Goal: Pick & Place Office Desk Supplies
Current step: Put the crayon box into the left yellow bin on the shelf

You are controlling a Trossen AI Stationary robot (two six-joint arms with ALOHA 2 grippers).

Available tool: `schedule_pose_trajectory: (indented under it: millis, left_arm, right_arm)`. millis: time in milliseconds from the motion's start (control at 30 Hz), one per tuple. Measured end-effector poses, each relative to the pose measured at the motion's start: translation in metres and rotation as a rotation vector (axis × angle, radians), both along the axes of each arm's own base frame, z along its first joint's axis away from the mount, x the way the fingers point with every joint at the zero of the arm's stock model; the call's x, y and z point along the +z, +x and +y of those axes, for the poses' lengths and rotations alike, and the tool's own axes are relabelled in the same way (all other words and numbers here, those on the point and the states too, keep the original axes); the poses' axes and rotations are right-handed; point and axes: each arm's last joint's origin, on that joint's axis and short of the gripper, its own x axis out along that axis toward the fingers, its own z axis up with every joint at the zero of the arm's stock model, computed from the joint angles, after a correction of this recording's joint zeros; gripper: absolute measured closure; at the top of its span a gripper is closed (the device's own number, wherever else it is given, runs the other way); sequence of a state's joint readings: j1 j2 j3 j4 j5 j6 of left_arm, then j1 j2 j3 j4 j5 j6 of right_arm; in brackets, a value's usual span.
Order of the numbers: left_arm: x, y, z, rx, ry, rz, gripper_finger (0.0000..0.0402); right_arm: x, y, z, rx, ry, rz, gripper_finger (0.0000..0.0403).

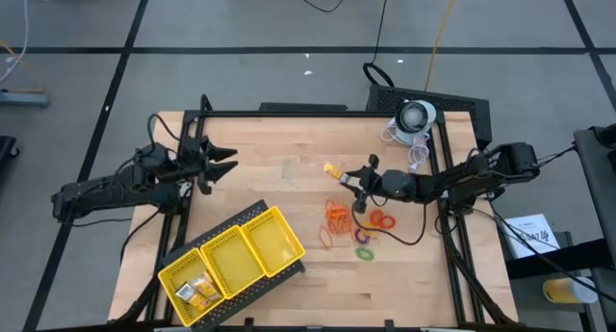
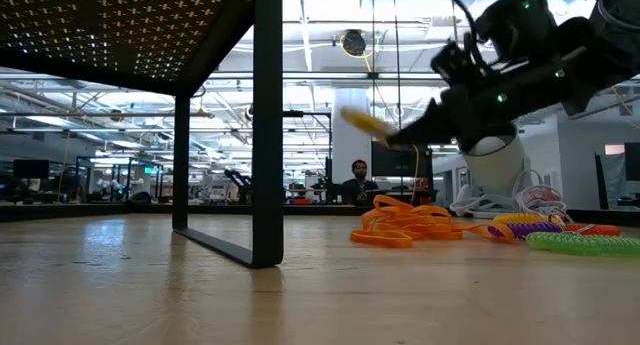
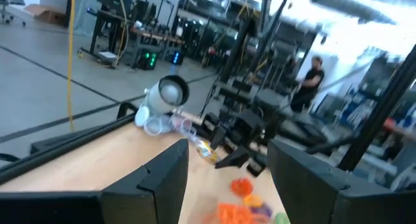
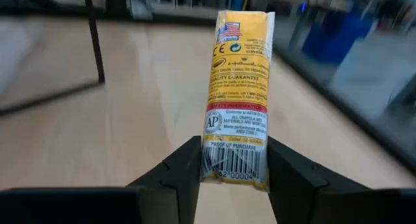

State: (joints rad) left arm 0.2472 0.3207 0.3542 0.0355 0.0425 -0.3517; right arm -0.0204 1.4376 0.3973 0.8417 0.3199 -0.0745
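Pale wooden table (image 1: pixel 289 178), busy workshop behind. The right gripper (image 4: pixel 234 175) pinches a yellow packet (image 4: pixel 238 94) off the surface, above the orange bands (image 1: pixel 337 215); only its wrist view shows the printed label. The left gripper (image 1: pixel 223 166) waits wide-fingered beyond the yellow tray (image 1: pixel 236 260).

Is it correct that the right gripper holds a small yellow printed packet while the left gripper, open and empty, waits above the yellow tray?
Not quite. The left gripper waits beyond the yellow plastic three-compartment tray, not above it, as the high view shows. The right gripper does hold the small yellow printed packet.

Rings (image 1: pixel 377 222) right of tray (image 1: pixel 272 217)
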Motion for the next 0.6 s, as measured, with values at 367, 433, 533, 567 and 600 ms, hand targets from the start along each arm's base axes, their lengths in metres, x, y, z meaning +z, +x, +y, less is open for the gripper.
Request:
schedule_pose_trajectory:
  millis: [367,433,533,567,600]
  left_arm:
    - [0.003,0.024,0.005,-0.068,-0.340,-0.103,0.0183]
    - [0.000,0.034,0.007,-0.077,-0.360,-0.095,0.0183]
    - [-0.005,0.050,0.011,-0.067,-0.384,-0.045,0.0183]
    - [-0.005,0.056,0.013,-0.063,-0.385,-0.025,0.0183]
    - [-0.006,0.061,0.014,-0.059,-0.382,-0.003,0.0183]
  right_arm:
    - [0.030,0.015,0.000,0.032,-0.194,-0.139,0.0262]
    - [0.036,0.022,0.000,0.038,-0.223,-0.121,0.0262]
    - [0.046,0.031,-0.001,0.048,-0.260,-0.087,0.0262]
    - [0.048,0.034,-0.001,0.049,-0.272,-0.078,0.0262]
    - [0.051,0.036,-0.001,0.045,-0.285,-0.071,0.0262]
